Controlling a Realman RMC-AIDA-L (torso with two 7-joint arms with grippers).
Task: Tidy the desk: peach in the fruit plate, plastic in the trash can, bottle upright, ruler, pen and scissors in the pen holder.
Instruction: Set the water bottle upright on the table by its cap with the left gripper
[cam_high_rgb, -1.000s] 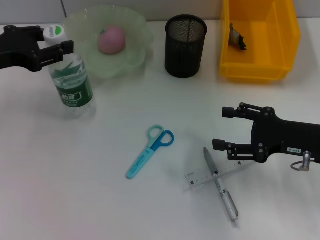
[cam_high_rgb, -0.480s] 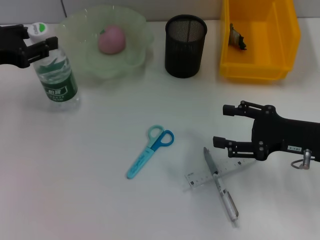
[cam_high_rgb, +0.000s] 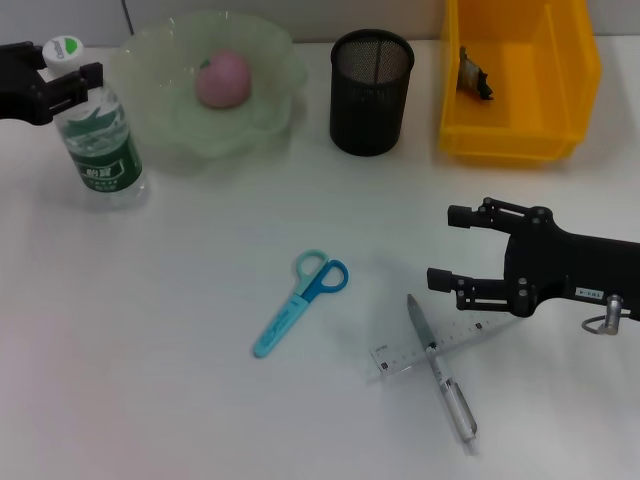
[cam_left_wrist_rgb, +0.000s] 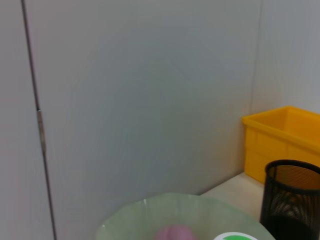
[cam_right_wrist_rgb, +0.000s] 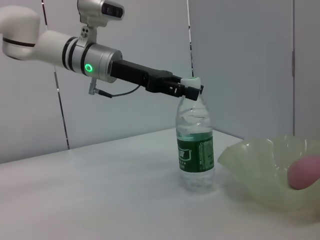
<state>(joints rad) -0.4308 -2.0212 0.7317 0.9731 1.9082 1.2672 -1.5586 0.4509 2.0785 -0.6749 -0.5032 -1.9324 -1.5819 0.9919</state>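
The desk (cam_high_rgb: 180, 400) was a plain white surface set against pale grey wall panels. On it, at the far left, the bottle (cam_high_rgb: 95, 135) stood upright, its green label (cam_high_rgb: 110, 165) printed with writing I could not read; my left gripper (cam_high_rgb: 70, 82) pinched its neck just under the white-and-green cap (cam_high_rgb: 62, 48) (the right wrist view showed the fingers closed there, base on the desk). Just beside it sat the pale green fruit plate (cam_high_rgb: 270, 110) with the peach (cam_high_rgb: 222, 78) inside. To the right of the plate stood the black mesh pen holder (cam_high_rgb: 371, 92), then the yellow trash can (cam_high_rgb: 520, 130) with the crumpled plastic (cam_high_rgb: 473, 75) lying in it.

Nearer me, the blue scissors (cam_high_rgb: 300, 303) lay alone in open white space, well apart from everything. The pen (cam_high_rgb: 440, 368) lay crossed over the clear ruler (cam_high_rgb: 440, 345), touching it. My right gripper (cam_high_rgb: 445, 248) hovered just beside them with its fingers spread, holding nothing. A small white tag (cam_high_rgb: 590, 295) on that arm was too small to read. The front and left of the desk offered free room.
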